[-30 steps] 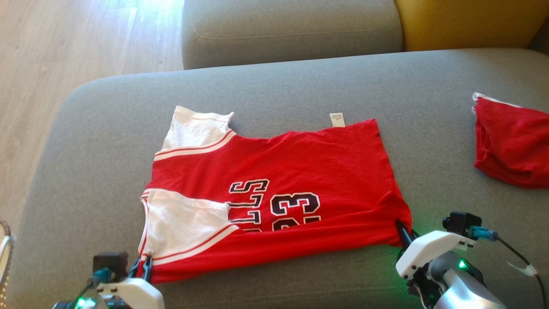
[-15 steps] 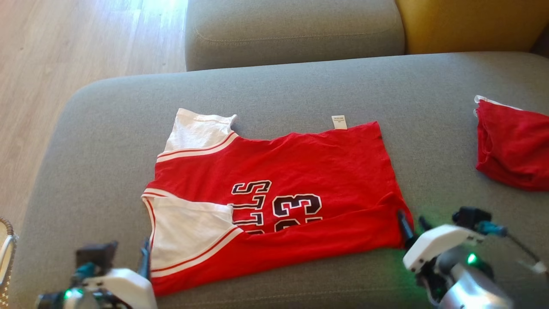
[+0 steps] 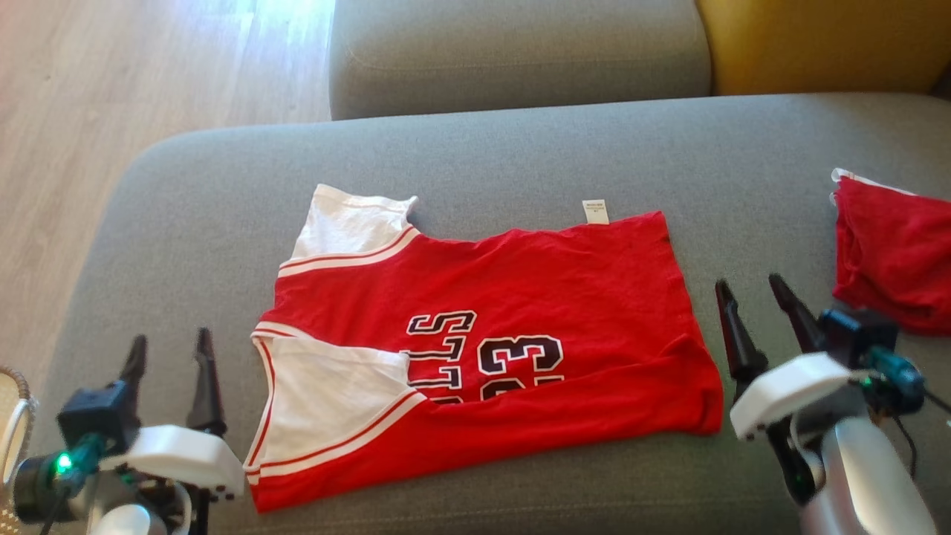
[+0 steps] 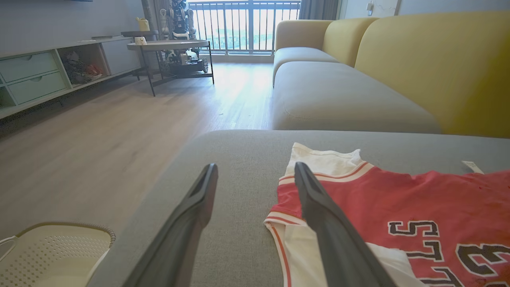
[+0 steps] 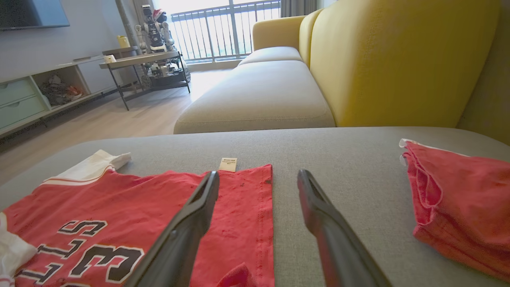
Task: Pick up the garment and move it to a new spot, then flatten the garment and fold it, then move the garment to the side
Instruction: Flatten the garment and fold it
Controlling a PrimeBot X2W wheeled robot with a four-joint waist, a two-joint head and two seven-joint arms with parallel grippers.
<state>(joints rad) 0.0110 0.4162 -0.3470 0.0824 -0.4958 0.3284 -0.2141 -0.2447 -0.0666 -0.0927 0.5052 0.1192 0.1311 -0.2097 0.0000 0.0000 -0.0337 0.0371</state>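
Red jersey [image 3: 483, 349], lying sideways at the centre of the grey sofa cushion [image 3: 520, 156]: white sleeves toward 9 o'clock, hem toward 3 o'clock, and the near long edge doubled up over the lettering. You have both hands empty. The left gripper [image 3: 169, 339] is at 9 o'clock of the jersey and the right gripper [image 3: 749, 284] at 3 o'clock, each with fingers spread wide and clear of the cloth.

Expect a light, limp knit. It will likely sag and bunch between your two holds, cling a little to the cushion weave, and shed its fold if only one layer is pinched. The best holds appear to be the two near corners, at 7 and 5 o'clock, taking both layers together. A second red cloth [image 3: 891, 260] lies well apart at 3 o'clock.
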